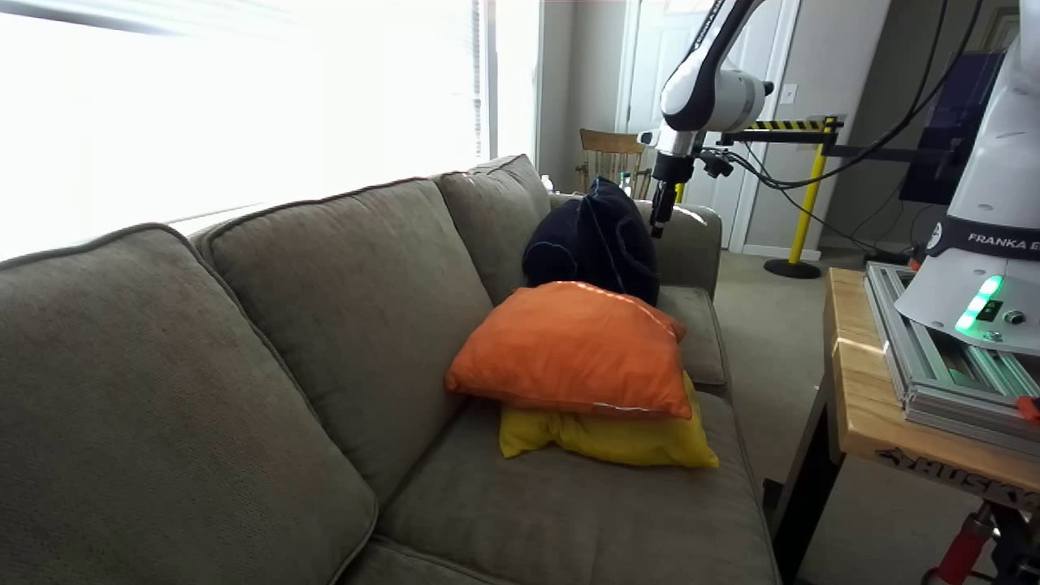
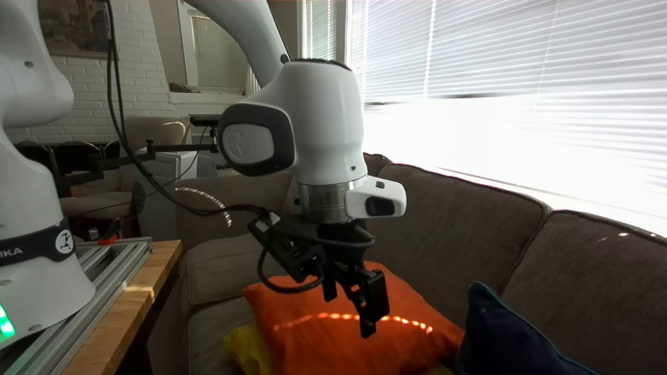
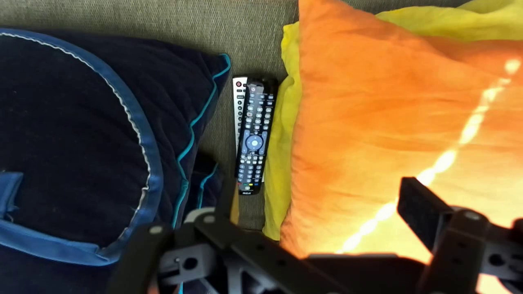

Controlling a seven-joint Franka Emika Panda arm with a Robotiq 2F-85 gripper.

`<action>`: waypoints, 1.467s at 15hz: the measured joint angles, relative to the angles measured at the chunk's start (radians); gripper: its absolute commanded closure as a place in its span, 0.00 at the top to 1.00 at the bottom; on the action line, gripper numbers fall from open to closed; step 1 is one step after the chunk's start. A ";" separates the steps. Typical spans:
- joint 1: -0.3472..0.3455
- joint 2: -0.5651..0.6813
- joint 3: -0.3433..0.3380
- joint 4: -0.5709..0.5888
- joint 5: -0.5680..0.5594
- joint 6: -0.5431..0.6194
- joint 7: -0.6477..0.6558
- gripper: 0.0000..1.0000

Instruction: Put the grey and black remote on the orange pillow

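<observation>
Remotes (image 3: 254, 134), black over silver, lie between the blue pillow (image 3: 81, 114) and the yellow pillow (image 3: 282, 155) in the wrist view; which is meant, I can't tell. That tight gap could foul a grasp; their overlap could bring both up. Rightmost sits the orange pillow (image 3: 367, 110); the gripper (image 3: 318, 185) hangs empty, fingers (image 3: 421, 212) spread wide.

A grey-brown fabric couch (image 1: 569, 528) stretches beneath the jaws, its seat well below them. Directly on its upholstery, in the wrist view, a silver remote (image 3: 238, 108) lies mostly covered by a black remote (image 3: 257, 122) lengthwise on top, the pair appearing just beyond the tip of the jaw at that view's left. A navy cushion (image 3: 81, 122) with teal piping spreads below that jaw and past its outer side; a yellow pillow (image 3: 280, 155), partly covered, shows an edge between the two jaws.
</observation>
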 measured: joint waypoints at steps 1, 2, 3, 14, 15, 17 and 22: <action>0.000 0.000 0.000 0.000 0.000 0.000 0.000 1.00; 0.001 0.003 -0.002 0.000 -0.001 0.007 0.000 1.00; 0.004 0.010 -0.005 0.002 -0.001 0.012 0.000 1.00; -0.007 0.357 -0.014 0.226 -0.229 0.006 0.449 1.00; -0.028 0.384 0.003 0.248 -0.246 0.024 0.458 1.00; -0.056 0.440 0.015 0.292 -0.281 0.064 0.472 1.00; -0.127 0.554 0.053 0.388 -0.324 0.126 0.487 1.00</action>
